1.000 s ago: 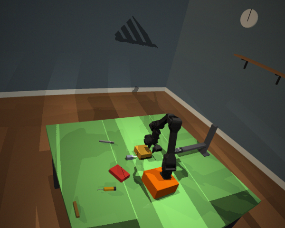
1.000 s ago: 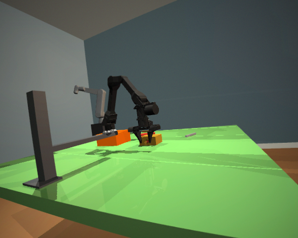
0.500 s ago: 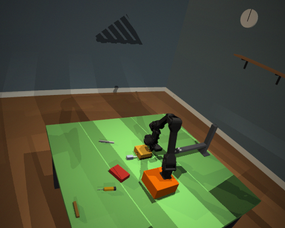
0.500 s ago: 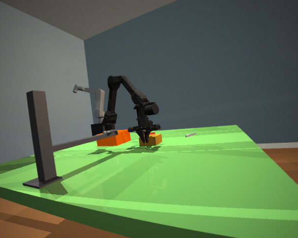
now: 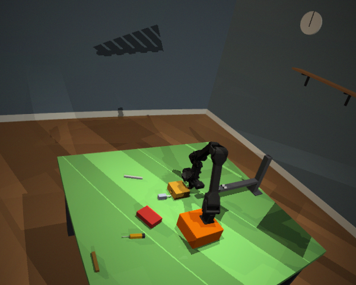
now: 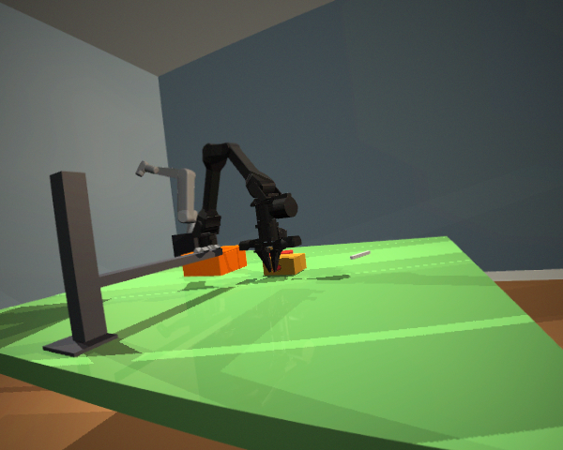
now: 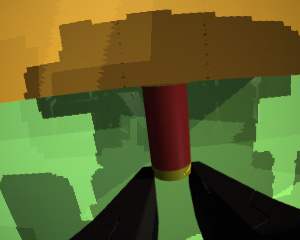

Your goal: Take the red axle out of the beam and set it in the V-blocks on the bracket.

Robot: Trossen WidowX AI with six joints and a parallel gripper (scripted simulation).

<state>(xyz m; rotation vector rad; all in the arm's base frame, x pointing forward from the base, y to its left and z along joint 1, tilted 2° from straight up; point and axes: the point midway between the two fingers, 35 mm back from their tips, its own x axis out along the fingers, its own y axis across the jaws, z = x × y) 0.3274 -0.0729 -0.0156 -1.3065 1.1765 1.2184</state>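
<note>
The beam, a yellow-orange block point(image 5: 178, 187) point(image 6: 297, 263) point(image 7: 260, 45), sits on the green table. The red axle point(image 7: 168, 130) point(image 6: 278, 267) sticks out of one side of the beam and ends in a yellow band; its other end is hidden inside the beam. My gripper point(image 6: 272, 271) point(image 7: 172, 175) points down beside the beam and is shut on the axle's outer end. Its fingertips are hard to make out in the top view. The dark grey bracket point(image 5: 244, 184) point(image 6: 78, 251) has a post and a long raised arm, with pale V-blocks point(image 5: 223, 186) point(image 6: 206, 249) at the arm's end.
A light grey block point(image 5: 162, 196) with a thin stem stands at the beam's other side. A red block point(image 5: 149, 216), a yellow screwdriver point(image 5: 136, 236), a grey rod point(image 5: 133, 177) point(image 6: 359, 254) and a brown stick point(image 5: 95, 261) lie around. My arm stands on an orange box point(image 5: 196, 228) point(image 6: 206, 266).
</note>
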